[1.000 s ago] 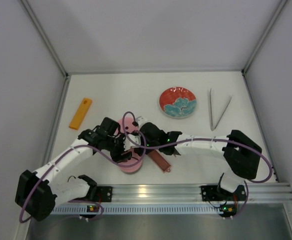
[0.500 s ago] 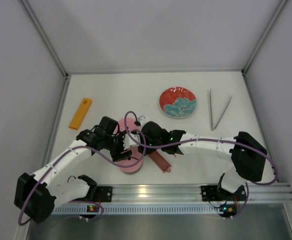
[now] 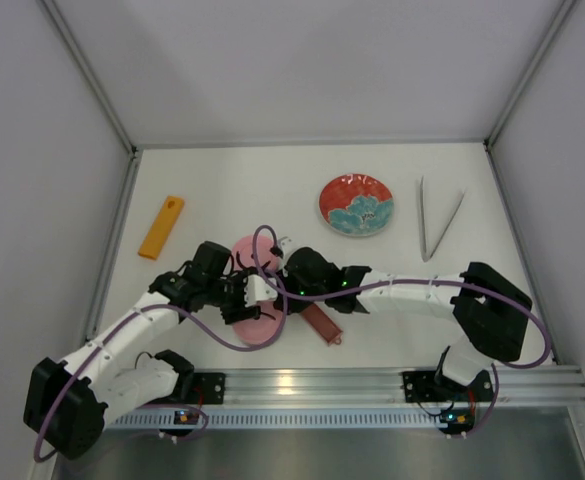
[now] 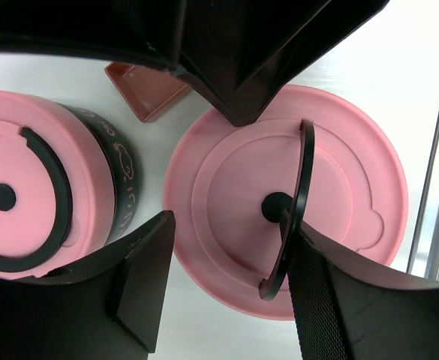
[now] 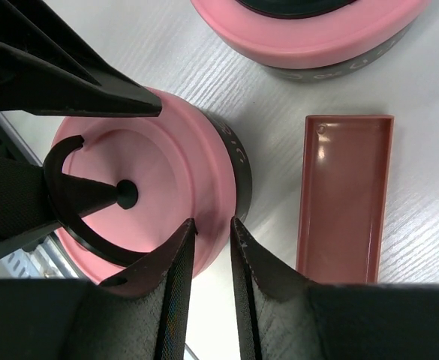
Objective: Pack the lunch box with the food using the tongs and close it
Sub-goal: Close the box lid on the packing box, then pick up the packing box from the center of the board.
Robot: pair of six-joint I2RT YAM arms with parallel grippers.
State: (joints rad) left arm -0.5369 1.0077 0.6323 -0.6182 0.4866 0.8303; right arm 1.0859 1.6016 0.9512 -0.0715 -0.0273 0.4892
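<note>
- My left gripper (image 4: 234,225) hung over the near tin (image 4: 204,247) of the lunch box. Its jaws were spread wide, and the pink lid (image 4: 227,180) showed between them.
- The lid's black curved handle (image 4: 299,180) stood upright, just beside my left gripper's right-hand finger (image 4: 332,300). I could not tell whether the two touched.
- My right gripper (image 5: 213,221) had come in at the same tin from the other side. Its jaws were drawn close, leaving a slim gap, with the fingertips at the lid's rim. I could not tell whether they pinched that rim.
- The far tin (image 4: 24,150) stood just beside the near one. It was lidded in pink, and its handle lay flat on the lid.
- A dark-red tray (image 5: 343,202) lay on the table (image 3: 232,180) just beside the near tin, on my right.
- The tongs (image 3: 424,220) lay in a narrow V at the table's right side, well apart from both tins and both grippers.
- The red-and-blue patterned plate (image 3: 356,205) sat between the tins and the tongs, toward the back.
- A flat orange bar (image 3: 161,227) lay at the table's left side.
</note>
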